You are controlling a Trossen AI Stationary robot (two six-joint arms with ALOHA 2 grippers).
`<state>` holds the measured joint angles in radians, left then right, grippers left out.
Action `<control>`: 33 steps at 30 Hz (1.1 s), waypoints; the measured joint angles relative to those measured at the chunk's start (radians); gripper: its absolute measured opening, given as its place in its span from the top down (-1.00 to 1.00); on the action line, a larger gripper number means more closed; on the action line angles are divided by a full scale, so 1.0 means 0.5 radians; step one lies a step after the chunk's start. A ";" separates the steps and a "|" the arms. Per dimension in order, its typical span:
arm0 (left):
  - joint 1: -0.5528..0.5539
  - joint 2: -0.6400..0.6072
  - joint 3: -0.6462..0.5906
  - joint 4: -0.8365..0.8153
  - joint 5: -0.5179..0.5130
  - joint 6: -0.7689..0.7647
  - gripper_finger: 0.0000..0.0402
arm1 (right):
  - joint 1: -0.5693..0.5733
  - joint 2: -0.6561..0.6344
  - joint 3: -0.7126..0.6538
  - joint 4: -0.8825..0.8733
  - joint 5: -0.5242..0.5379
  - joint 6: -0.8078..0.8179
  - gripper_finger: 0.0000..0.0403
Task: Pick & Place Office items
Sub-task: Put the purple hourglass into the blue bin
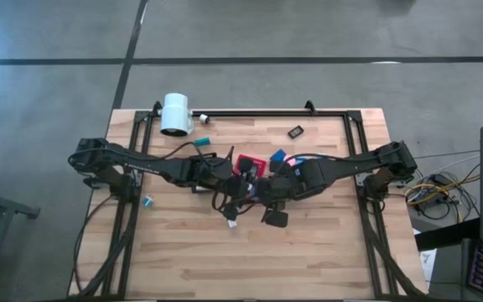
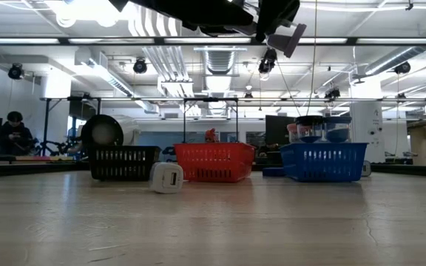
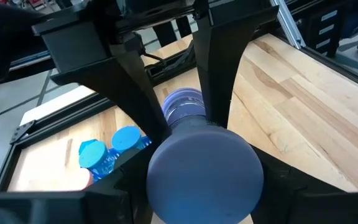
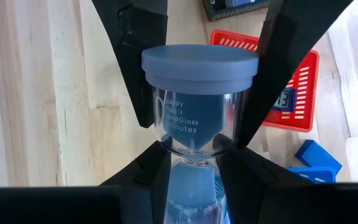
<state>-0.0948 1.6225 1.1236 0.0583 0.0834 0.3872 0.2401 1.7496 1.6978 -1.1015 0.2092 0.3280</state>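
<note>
An hourglass point(image 4: 197, 93) with grey-lavender end caps and a clear glass body hangs above the middle of the table, between my two grippers. My right gripper point(image 4: 194, 158) is shut on it at the narrow middle. My left gripper point(image 4: 197, 124) comes from the table's left and is shut on the end with the cap point(image 3: 204, 171) that faces its camera. In the high view both grippers meet over the red tray point(image 1: 248, 164). Two blue round caps point(image 3: 110, 146) lie below, next to the hourglass's far cap point(image 3: 182, 106). My left gripper has the hourglass's cap end point(image 4: 151, 65) between its two fingers point(image 4: 135, 74), one on each side. The fingers lie along the hourglass, nearly level from the table's left. My right gripper pinches the hourglass's narrow waist point(image 4: 194, 152) between its two fingers point(image 4: 157, 168), which lie across it and slant down from the table's right. The hourglass is lifted clear of the table.
Black point(image 2: 124, 162), red point(image 2: 214, 162) and blue point(image 2: 324, 161) trays stand in a row, a white block point(image 2: 166, 178) in front of them. A big white cylinder point(image 1: 176, 115) lies at the far left. Small bits point(image 1: 295, 132), point(image 1: 148, 201) are scattered about.
</note>
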 joint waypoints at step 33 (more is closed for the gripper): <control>0.002 -0.589 -0.274 0.002 0.007 -0.197 0.05 | 0.437 -0.430 -0.050 0.100 0.993 -0.009 -0.27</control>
<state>-0.0937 1.3280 0.9866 0.0593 0.0867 0.2887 0.4586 1.5348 1.6727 -1.0513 0.7060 0.3235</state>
